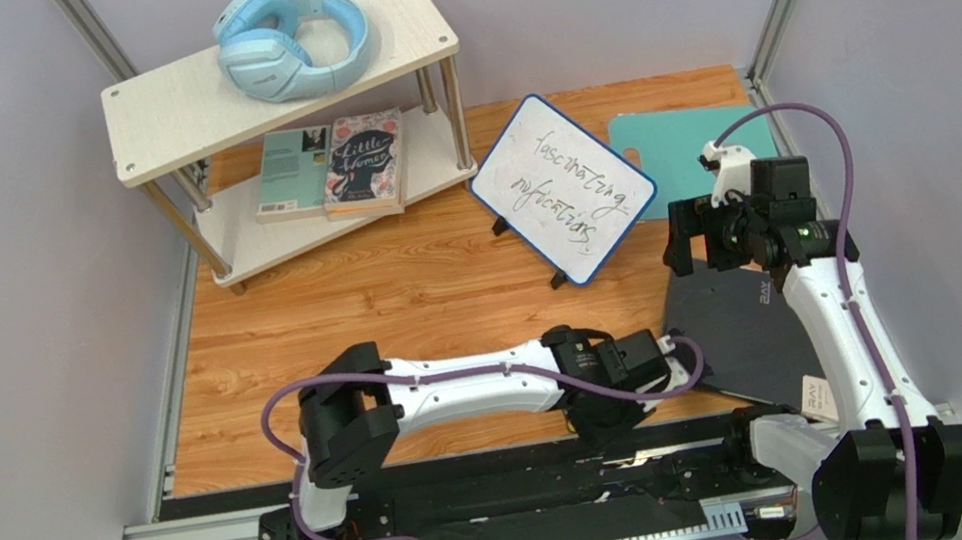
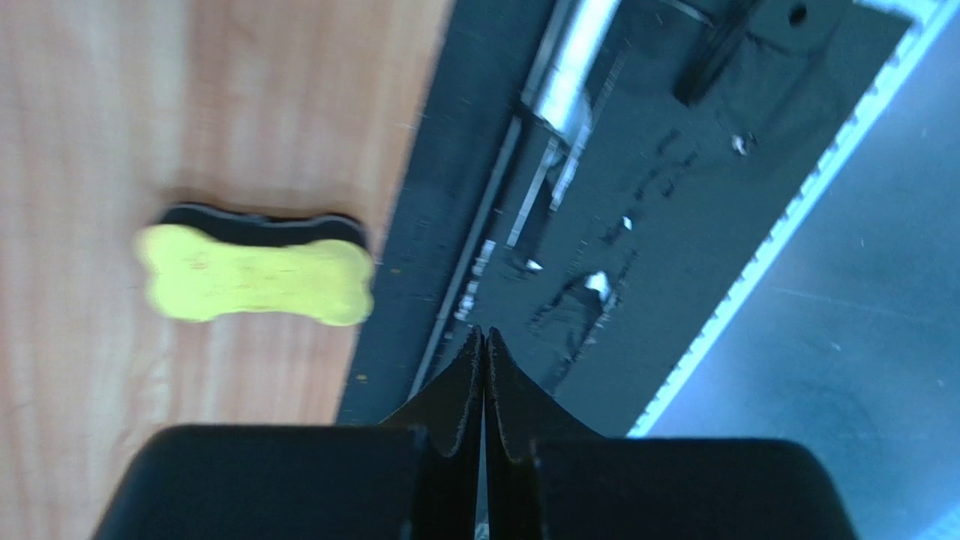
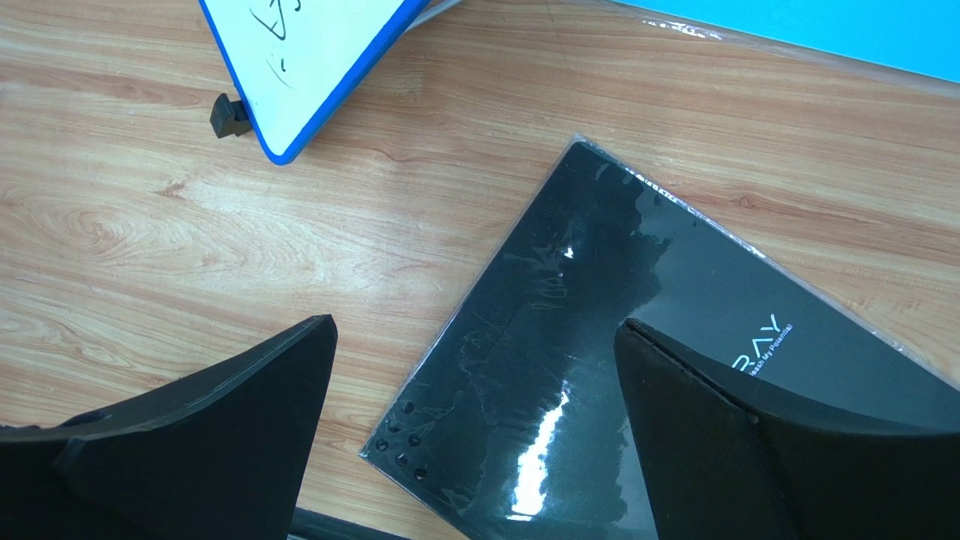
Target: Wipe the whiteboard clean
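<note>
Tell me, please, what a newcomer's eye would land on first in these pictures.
The whiteboard, standing mid-table, carries dark handwriting. Light-blue headphones sit on the top shelf at the back left. In the left wrist view, a yellow bone-shaped eraser lies on the wooden tabletop near its edge.

Bench (image 1: pixel 418 295): wood-grain top, smooth, low sheen.
Whiteboard (image 1: pixel 563 188): glossy white face; blue frame, plastic by appearance.
Black panel (image 3: pixel 586 338), at five o'clock from the whiteboard: high gloss, strong glare, clear wrap showing at the edges.
Teal mat (image 1: pixel 693 139), at three o'clock from the whiteboard: flat, matt.
Shelf (image 1: pixel 181 108), at eleven o'clock on the bench: pale wood-look boards, shiny metal legs.
Right pincer (image 3: pixel 476 324): matt black fingers, smooth.
</note>
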`<state>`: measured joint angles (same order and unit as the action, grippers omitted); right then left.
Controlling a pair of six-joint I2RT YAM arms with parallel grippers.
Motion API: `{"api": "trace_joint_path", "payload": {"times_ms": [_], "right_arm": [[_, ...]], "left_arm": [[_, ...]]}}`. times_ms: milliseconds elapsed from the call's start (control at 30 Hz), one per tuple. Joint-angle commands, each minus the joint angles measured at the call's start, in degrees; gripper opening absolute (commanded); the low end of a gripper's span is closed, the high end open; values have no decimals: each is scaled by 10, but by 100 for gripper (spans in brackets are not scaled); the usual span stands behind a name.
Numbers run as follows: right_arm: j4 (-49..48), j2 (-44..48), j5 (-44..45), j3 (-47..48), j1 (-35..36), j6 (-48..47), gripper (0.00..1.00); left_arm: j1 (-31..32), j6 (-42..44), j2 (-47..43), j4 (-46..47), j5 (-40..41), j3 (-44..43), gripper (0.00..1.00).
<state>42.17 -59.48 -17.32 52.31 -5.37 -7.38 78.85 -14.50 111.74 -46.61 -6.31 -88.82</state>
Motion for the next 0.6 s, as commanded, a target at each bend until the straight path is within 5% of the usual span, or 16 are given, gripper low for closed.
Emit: {"api": "trace_joint_path", "payload": {"times_ms": [0, 567], "right_arm": [[-13, 13, -10, -7, -8, -4, 100], [-10, 17, -21, -11, -25, -2, 100]], "left_arm": [[5, -18, 13, -21, -49, 12, 0], [-19, -19, 80, -57, 62, -32, 0]]}}
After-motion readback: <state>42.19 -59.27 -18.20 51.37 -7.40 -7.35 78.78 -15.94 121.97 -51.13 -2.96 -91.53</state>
